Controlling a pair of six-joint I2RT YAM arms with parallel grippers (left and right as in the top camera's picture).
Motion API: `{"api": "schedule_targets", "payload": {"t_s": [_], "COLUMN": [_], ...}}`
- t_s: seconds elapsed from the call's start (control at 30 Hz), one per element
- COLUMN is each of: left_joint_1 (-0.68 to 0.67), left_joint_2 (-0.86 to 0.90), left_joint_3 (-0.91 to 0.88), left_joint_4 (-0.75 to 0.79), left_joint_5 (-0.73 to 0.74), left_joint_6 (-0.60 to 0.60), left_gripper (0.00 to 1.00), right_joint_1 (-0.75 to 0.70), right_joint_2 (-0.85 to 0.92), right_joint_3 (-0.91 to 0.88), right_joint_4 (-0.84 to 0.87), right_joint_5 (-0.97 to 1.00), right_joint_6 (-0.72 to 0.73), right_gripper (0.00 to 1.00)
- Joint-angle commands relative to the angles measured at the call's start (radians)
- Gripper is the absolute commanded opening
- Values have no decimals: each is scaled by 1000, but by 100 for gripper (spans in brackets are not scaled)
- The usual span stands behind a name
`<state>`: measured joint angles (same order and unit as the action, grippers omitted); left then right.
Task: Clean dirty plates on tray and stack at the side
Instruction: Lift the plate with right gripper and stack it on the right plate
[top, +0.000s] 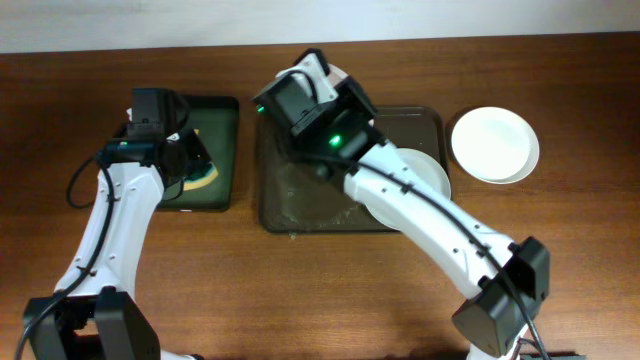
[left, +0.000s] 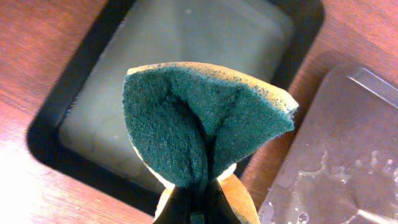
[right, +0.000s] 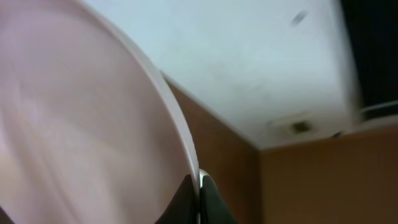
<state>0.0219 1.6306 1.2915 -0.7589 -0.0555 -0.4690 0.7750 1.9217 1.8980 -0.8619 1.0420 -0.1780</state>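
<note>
Mostly cropped plate (right: 93, 124) sits pinched by rim in right hand (right: 199, 185).

Even overhead light; both wrist views soft, close-up blurred.

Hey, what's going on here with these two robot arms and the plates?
The right gripper pinches a raised plate by its rim, tilted up near the far edge of the tray. The left gripper clamps a folded green-and-yellow sponge above the black basin, apart from that plate. A second plate lies on the tray, partly under the right arm. A third plate sits on the table to the right of the tray.
</note>
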Motion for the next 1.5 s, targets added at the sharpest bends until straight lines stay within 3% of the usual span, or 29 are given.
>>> {"api": "schedule_targets", "payload": {"t_s": [0.0,0.13,0.2,0.5,0.6,0.67,0.73,0.9,1.03,1.27,1.47], "left_joint_1": [14,14,14,14,14,14,14,14,14,14,14], "left_joint_2": [-23,-23,-23,-23,-23,-23,-23,-23,-23,-23,-23], "left_joint_3": [2,2,2,2,2,2,2,2,1,1,1], "left_joint_4": [-10,-23,-23,-23,-23,-23,-23,-23,-24,-17,-16], "left_joint_5": [12,12,11,11,11,11,11,11,11,11,11], "left_joint_6": [-8,-8,-8,-8,-8,-8,-8,-8,-5,-5,-5], "left_gripper": [0,0,0,0,0,0,0,0,0,0,0], "right_joint_1": [59,101,107,101,51,-40,-122,-378,-678,-1103,-1240], "right_joint_2": [-19,-19,-19,-19,-17,-8,11,14,18,19,21], "right_joint_3": [19,19,19,19,18,7,0,0,-5,-163,-361], "right_joint_4": [86,176,187,187,143,27,-52,-126,-131,-132,44], "right_joint_5": [191,195,206,207,76,-332,-573,-748,-1066,-1162,-1180], "right_joint_6": [-208,-378,-395,-383,-210,-146,-137,244,337,337,337], "right_gripper": [4,4,4,4,4,4,4,4,4,4,4]}}
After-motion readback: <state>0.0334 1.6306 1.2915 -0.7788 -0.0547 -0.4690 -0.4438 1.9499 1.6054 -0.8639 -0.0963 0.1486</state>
